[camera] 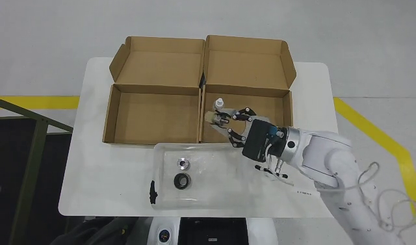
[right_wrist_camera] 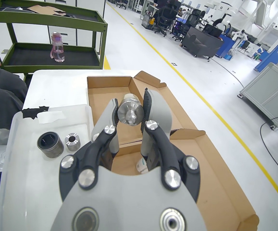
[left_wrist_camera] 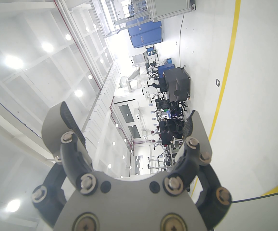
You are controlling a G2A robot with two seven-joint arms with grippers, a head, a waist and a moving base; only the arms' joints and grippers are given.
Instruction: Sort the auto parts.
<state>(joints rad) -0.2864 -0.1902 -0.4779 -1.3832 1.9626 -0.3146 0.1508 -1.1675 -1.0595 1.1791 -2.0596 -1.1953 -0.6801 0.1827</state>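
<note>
My right gripper (right_wrist_camera: 130, 115) is shut on a silver metal cylinder part (right_wrist_camera: 128, 114), held above the right cardboard box (camera: 276, 131); in the top view the gripper (camera: 219, 120) sits over that box's near left corner. A small white part (camera: 220, 103) lies in the same box, and a white item (right_wrist_camera: 141, 165) shows under the gripper. The clear plastic tray (camera: 214, 180) holds a dark ring bearing (camera: 182, 180) (right_wrist_camera: 50, 144) and a small silver bushing (camera: 182, 162) (right_wrist_camera: 72, 142). My left gripper (left_wrist_camera: 129, 118) is open, pointing up at the hall with nothing between its fingers.
The left cardboard box (camera: 153, 118) stands beside the right one, both with lids folded back. The tray sits at the white table's (camera: 97, 180) near edge. A green cart (right_wrist_camera: 45, 39) with a pink bottle stands beyond the table.
</note>
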